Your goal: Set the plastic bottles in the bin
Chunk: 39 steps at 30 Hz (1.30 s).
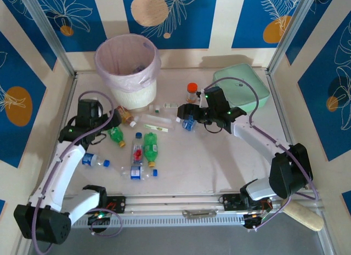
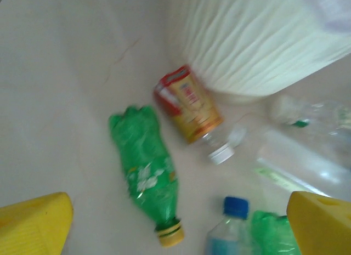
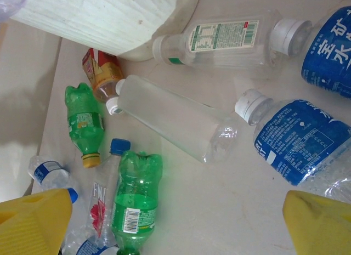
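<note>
The white bin [image 1: 127,68] with its pink liner stands at the back left. Plastic bottles lie scattered in front of it. My left gripper [image 1: 114,119] hovers open over a green bottle [image 2: 145,164] with a yellow cap; its yellow fingers [image 2: 33,225] hold nothing. A red-and-yellow labelled bottle [image 2: 189,104] lies against the bin wall [image 2: 258,41]. My right gripper [image 1: 186,117] is open above two blue-labelled bottles, with a green bottle [image 3: 134,205] to its left. Two clear bottles [image 3: 175,118] lie beyond it.
A short orange bottle [image 1: 191,90] with a red cap stands behind the right gripper. The mint-green case [image 1: 244,88] lies at the back right. More bottles [image 1: 137,153] lie mid-left between the arms. Bare table stretches to the front right.
</note>
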Available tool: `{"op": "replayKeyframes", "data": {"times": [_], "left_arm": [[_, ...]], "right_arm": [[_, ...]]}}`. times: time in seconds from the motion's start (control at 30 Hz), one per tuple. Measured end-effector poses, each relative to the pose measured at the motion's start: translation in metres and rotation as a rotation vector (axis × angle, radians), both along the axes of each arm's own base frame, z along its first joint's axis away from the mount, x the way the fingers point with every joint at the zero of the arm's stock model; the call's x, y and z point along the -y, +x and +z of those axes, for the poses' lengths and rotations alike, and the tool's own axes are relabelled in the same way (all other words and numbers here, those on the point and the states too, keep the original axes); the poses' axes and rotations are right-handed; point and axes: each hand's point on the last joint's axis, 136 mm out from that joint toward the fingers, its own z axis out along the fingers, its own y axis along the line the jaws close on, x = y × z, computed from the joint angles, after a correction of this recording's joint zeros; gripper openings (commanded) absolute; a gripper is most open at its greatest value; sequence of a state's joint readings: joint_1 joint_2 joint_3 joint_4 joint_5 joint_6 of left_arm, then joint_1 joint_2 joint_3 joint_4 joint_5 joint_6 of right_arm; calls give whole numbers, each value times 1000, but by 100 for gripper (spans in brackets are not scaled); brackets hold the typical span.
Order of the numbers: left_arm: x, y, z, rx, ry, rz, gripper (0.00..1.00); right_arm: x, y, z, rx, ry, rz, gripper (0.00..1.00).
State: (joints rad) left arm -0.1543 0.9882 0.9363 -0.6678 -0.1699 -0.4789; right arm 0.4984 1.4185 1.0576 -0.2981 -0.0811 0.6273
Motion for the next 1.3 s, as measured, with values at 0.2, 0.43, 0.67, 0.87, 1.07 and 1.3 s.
{"op": "replayKeyframes", "data": {"times": [0.2,0.43,0.67,0.87,1.07,1.3], "left_arm": [[-29,-36,-28,-54,6,207,100],[-59,-60,-38,-81,46,404,100],[-81,-79,-79,-177,29,558,100],[-87,-93,-115,-237,-46,650,100],[-87,-98,-148,-275,-116,702,100],[-88,-91,-170,-274,-177,730,96]], "right_arm": [[0,1,-8,-12,-16,5,99],[-1,2,-16,-31,-26,5,99],[-1,2,-18,-35,-29,5,99],[-1,2,-19,-38,-31,5,99],[0,2,-19,-41,-32,5,99],[0,1,-19,-41,-32,5,99]]}}
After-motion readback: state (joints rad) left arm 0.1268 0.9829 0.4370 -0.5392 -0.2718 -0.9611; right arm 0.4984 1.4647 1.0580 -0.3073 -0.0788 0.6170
